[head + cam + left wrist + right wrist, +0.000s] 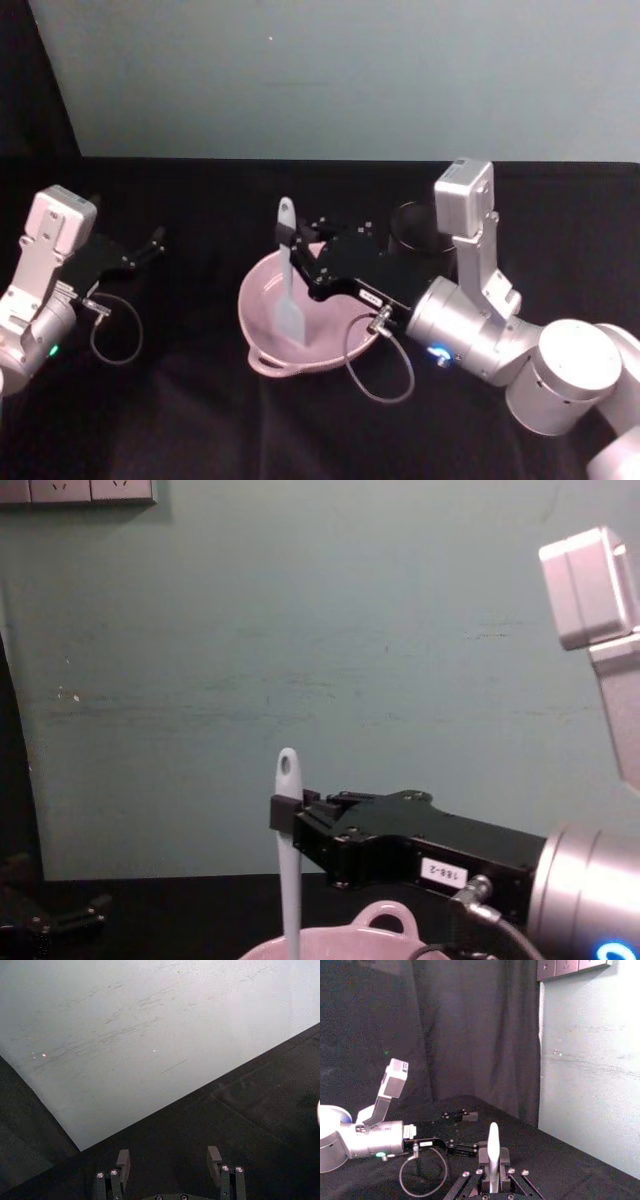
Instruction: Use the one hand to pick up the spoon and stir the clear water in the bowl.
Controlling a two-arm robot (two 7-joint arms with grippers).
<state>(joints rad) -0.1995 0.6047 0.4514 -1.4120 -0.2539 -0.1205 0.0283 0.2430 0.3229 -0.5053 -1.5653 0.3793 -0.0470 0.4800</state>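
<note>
Head view: the right hand (294,252) reaches in from the robot's right and is clamped on the spoon (289,310) high on its handle, just below the oval hole. That grip leaves the whole lower length free to dip. The spoon stands almost upright, its broad blade down inside the bowl (249,300) near the left wall, which looks like the right pose for stirring. I cannot tell from here whether the blade touches the bottom (clear water does not show against the pink glaze).

The chest view agrees: the right hand (287,815) pinches the spoon (289,880) from the side, level, above the bowl's loop handle (386,916).

The left hand (150,243) rests well apart on the robot's left over the bench (200,430), its fingers (122,1160) spread and empty, presumably parked out of the way since one hand is asked for.

Count: one spoon, one bowl, one black cup (412,228) just behind the right hand, and two hands with one at work.
</note>
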